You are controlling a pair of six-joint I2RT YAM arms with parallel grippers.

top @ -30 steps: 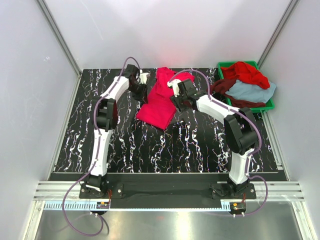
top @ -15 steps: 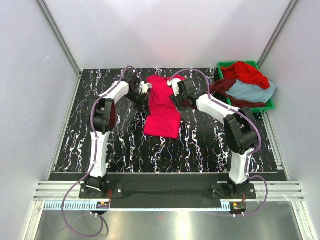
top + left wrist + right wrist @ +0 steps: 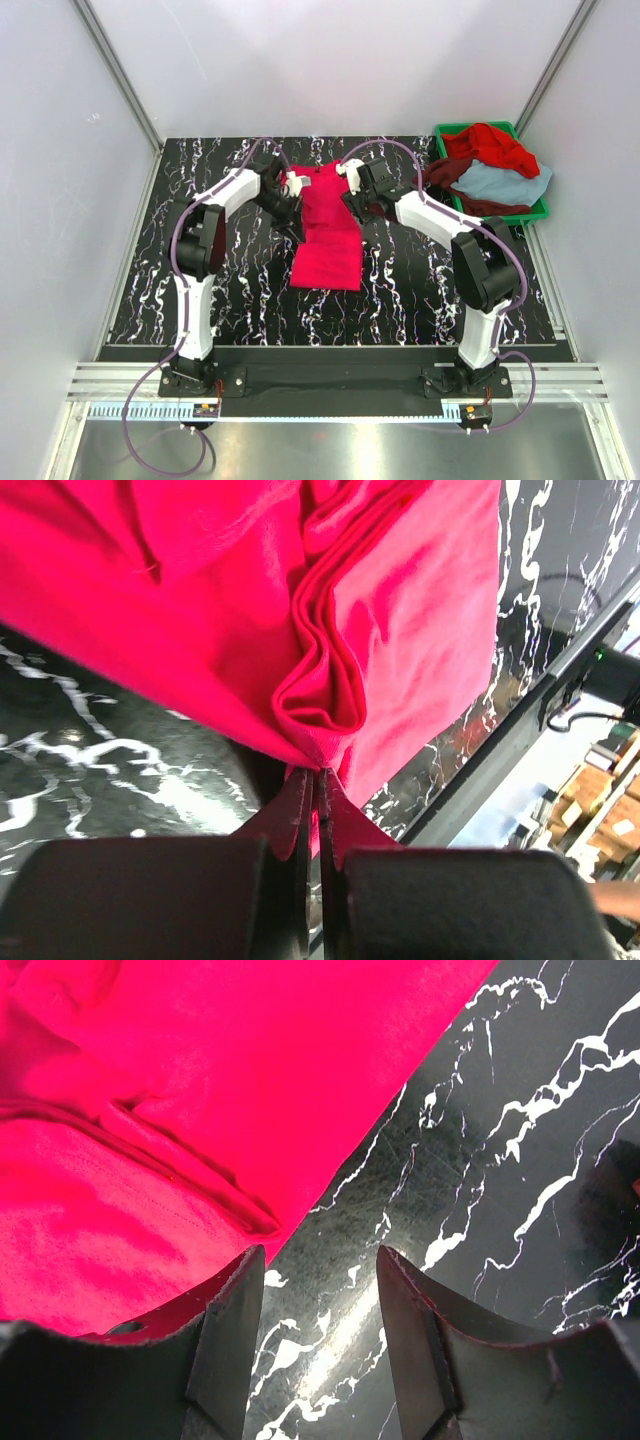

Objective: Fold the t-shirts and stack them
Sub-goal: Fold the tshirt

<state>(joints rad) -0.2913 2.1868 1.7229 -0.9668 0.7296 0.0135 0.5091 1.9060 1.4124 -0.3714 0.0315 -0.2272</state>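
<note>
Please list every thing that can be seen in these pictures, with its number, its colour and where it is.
table: one, black with white veins, under everything
t-shirt on the table: one, crimson-pink, partly folded, centre, between the two arms
bin: one, green, far right corner of the table
t-shirts in the bin: three, heaped; bright red at the far side, dark maroon hanging over the left rim, light blue-grey on the near right
left arm: one, white and black, jaws shut on the crimson-pink t-shirt's left edge
right arm: one, white and black, jaws open and empty at that t-shirt's right edge
</note>
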